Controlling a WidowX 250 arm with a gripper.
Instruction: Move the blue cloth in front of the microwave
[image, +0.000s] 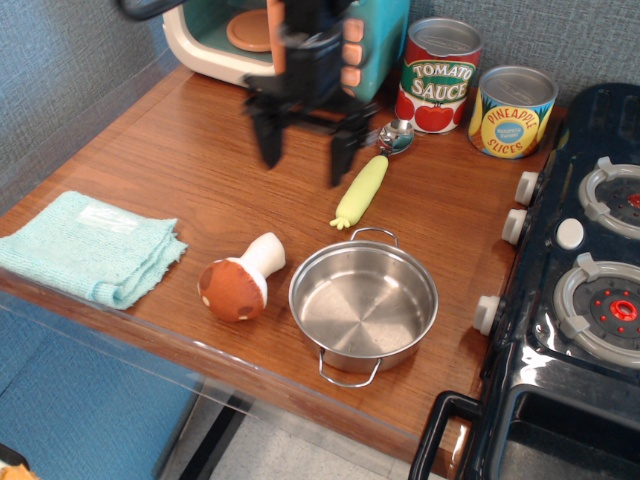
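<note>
The blue cloth (88, 246) lies folded at the left front edge of the wooden table. The microwave (270, 35) stands at the back, partly hidden by my arm. My gripper (303, 157) is open and empty, its fingers pointing down above the table in front of the microwave. It hangs well to the right of and behind the cloth, slightly blurred by motion.
A toy mushroom (240, 280) and a steel pot (363, 306) sit at the front. A spoon with a yellow-green handle lies behind the pot. Tomato sauce (437, 75) and pineapple (512, 111) cans stand at the back. A toy stove (590, 280) fills the right.
</note>
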